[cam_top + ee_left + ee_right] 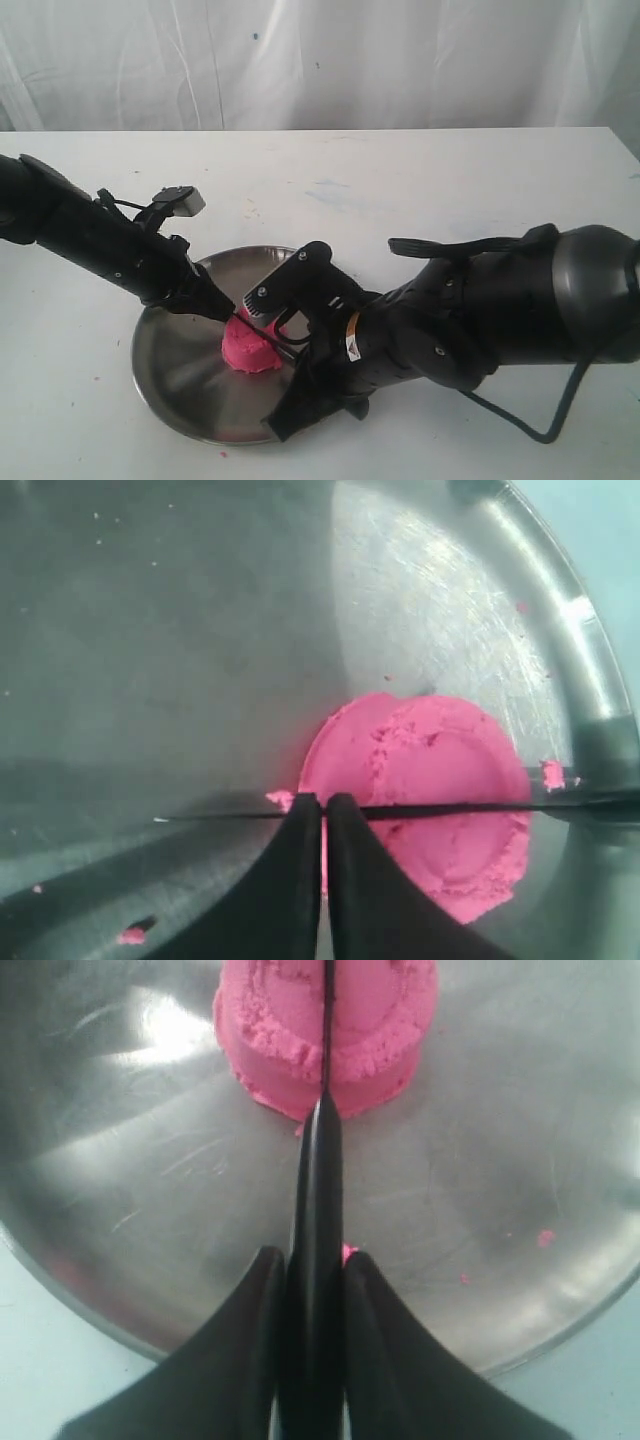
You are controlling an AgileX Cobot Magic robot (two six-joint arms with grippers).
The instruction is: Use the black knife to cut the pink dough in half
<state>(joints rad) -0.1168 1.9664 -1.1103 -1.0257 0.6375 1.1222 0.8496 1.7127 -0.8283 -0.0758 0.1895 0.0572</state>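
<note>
My left gripper [322,800] and right gripper [314,1255] both pinch the slim black knife [316,1180] across round pink dough [430,750] on a steel plate [170,360]; white table [450,180], white curtain [400,60] behind.

hand [312,1262] gripping black knife [318,1175], blade across pink dough [268,1020]

On the tabletop [400,180], the plate [170,370] sits toward 7 o'clock of the exterior view. The dough [248,352] rests in the plate, off its centre toward 3 o'clock. The knife [317,1210] lies across the dough's top, handle out at 4 o'clock within the right tool [313,1257], tip at 10 o'clock by the left tool [323,805]
</note>
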